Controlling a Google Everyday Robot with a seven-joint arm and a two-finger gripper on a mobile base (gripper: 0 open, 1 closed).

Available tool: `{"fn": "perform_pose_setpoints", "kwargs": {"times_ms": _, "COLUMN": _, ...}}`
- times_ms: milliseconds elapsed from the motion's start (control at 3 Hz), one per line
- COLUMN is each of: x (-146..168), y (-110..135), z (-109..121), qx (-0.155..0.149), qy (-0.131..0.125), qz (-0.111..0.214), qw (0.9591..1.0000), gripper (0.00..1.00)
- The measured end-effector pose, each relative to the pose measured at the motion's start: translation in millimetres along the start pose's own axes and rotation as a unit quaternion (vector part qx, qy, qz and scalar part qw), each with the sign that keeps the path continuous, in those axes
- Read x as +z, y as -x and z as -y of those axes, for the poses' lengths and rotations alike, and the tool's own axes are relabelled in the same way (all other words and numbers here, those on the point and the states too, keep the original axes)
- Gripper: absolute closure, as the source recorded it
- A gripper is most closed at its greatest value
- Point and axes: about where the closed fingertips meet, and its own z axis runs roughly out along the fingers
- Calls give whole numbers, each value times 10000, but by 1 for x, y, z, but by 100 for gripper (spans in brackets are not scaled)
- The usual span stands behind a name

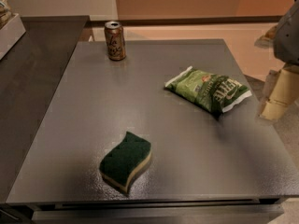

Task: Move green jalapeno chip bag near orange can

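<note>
The green jalapeno chip bag (209, 90) lies flat on the right half of the grey table (93, 125), with its white ends pointing up-left and down-right. The orange can (115, 40) stands upright near the table's far edge, left of centre, well apart from the bag. My gripper (274, 102) shows at the right edge of the camera view, cream-coloured under a grey arm part. It hangs just right of the bag, beyond the table's right edge, and holds nothing.
A dark green wavy sponge (126, 161) with a tan underside lies near the table's front edge. A darker counter (32, 69) adjoins on the left, with a white box (9, 31) at its far corner. The floor lies beyond the far edge.
</note>
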Motion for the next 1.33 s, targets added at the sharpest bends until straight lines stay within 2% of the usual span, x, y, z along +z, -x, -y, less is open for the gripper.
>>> {"fn": "perform_pose_setpoints", "kwargs": {"times_ms": 667, "x": 9, "y": 4, "z": 8, "qx": 53, "qy": 42, "qz": 23, "qw": 10000, "gripper": 0}}
{"fn": "perform_pose_setpoints", "kwargs": {"times_ms": 1333, "x": 61, "y": 17, "z": 40, "qx": 653, "qy": 117, "qz": -121, "qw": 9977, "gripper": 0}}
